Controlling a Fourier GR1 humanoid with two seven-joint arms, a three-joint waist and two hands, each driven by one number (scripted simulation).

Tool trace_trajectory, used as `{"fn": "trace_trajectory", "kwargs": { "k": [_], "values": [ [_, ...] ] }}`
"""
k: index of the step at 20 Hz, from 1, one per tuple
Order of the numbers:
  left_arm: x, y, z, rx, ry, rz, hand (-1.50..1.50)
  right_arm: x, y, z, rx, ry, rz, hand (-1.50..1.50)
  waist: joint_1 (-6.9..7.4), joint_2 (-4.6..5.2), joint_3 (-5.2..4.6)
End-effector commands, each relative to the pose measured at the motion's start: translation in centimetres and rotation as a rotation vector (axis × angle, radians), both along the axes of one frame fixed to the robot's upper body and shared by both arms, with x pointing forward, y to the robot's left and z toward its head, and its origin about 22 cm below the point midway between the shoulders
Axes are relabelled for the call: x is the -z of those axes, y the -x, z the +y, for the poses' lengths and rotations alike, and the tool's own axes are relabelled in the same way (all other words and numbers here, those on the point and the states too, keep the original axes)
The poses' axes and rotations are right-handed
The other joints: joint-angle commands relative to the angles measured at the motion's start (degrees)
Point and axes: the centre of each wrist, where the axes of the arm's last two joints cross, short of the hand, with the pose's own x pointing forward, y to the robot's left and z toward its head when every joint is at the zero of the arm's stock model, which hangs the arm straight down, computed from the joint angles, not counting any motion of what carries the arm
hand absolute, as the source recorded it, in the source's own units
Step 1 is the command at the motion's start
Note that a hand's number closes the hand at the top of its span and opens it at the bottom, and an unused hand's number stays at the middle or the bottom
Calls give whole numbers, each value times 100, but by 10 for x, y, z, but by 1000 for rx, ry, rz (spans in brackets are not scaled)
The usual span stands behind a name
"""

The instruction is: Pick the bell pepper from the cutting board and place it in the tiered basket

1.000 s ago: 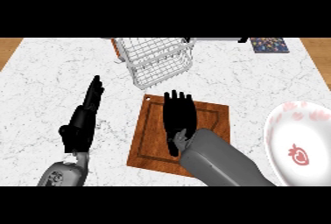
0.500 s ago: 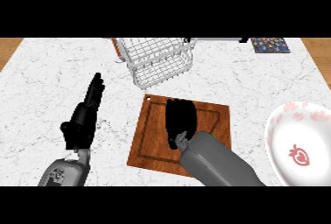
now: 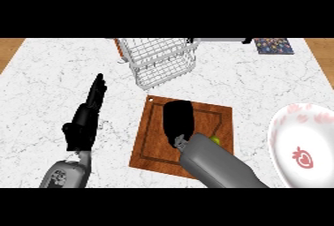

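The wooden cutting board lies in the middle of the marble counter. My right hand is low over the board, its forearm coming in from the lower right. Only a small yellow-green patch of the bell pepper shows, just right of that wrist; the rest is hidden under the hand and arm. The white wire tiered basket stands beyond the board at the counter's far side. My left hand rests open on the left, fingers straight and pointing away, apart from the board.
A white plate with a strawberry print sits at the right edge, close to the board. A small patterned object lies at the far right corner. Bare wood floor shows past the counter's far corners.
My right hand has sunk lower onto the board and its outline has gone from spread to compact. The pepper's edge now shows beside the wrist. The left hand has not moved.
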Motion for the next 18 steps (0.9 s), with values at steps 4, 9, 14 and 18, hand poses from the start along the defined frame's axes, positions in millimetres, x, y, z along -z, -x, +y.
{"fn": "trace_trajectory", "kwargs": {
  "k": [4,9,14,18],
  "values": [
    [8,8,-14,65,15,-3,0,-7,24,33,-264,135,156,150,323,49,-4],
    [0,3,-10,26,-8,0,0,-14,40,49,-238,104,76,150,147,23,1],
    [6,6,-4,-13,-13,-6,0,-61,40,62,-204,70,-47,150,41,-1,0],
    [3,0,5,-9,-8,6,0,-117,42,70,-164,6,-183,150,-46,-27,-1]
  ]
}}
